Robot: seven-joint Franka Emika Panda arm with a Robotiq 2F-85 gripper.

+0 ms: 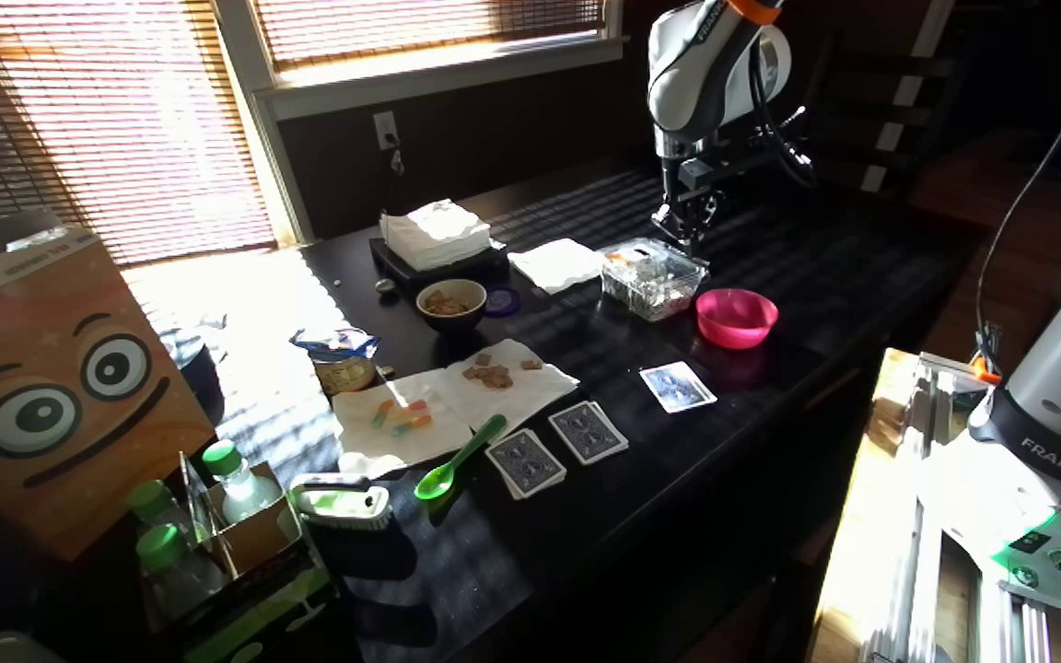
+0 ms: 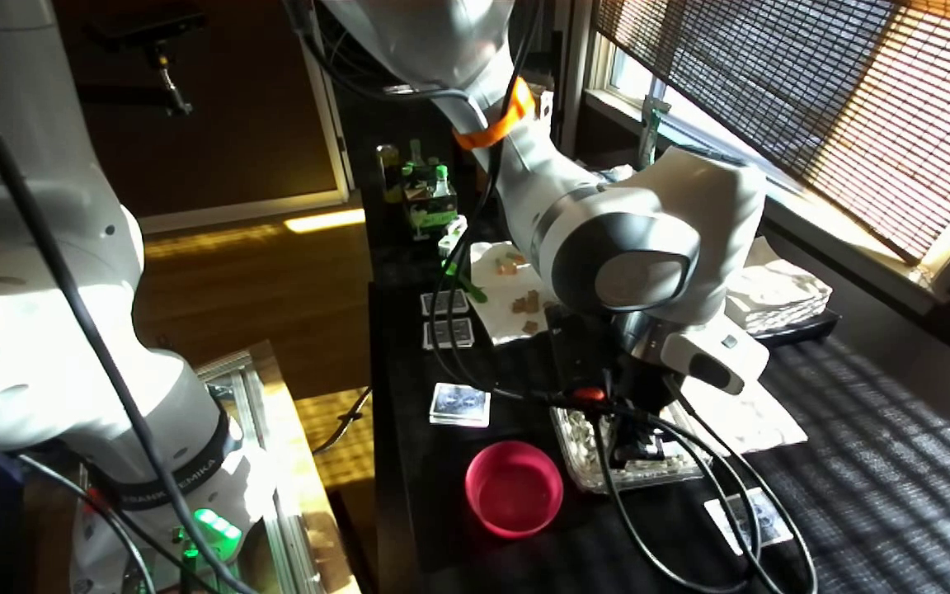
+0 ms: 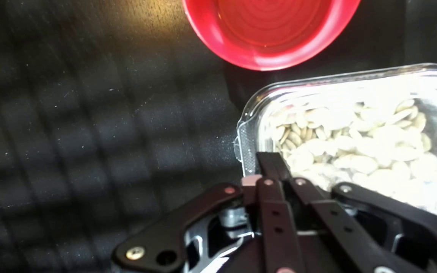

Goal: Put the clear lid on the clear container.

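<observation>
- Over one edge of the container (image 1: 646, 295), here hangs the gripper (image 3: 273, 163), fingertips pressed together and pinching nothing that shows; whether they touch the rim, I can't tell;
- and the lid (image 3: 355, 132) looks to be on the container, seeds (image 3: 362, 163) showing through it; seated all round or not, the glare hides that; I'd call this the pressing-down step, late in the job;
- danger here: push at this one edge and the opposite one may pop up, if it isn't clipped; lean too hard and the thin plastic may buckle;
- danger again: any sideways drag could slide the lid off line, or shove the container into the bowl (image 1: 738, 322), sitting just beside it;
- and watch those cables (image 2: 534, 397), looping low by the container in an exterior view; one turn of the gripper and they might catch the rim;
- down on the table (image 2: 879, 429), dark, striped with sun and shadow; cards (image 1: 588, 431) in stacks, a green spoon (image 1: 475, 444), a white napkin (image 1: 556, 264) close by the container;
- out in the room, sun blazing through the blinds (image 1: 429, 28); dark wall (image 1: 337, 166) below, wood floor (image 2: 219, 305) catching bars of light.
</observation>
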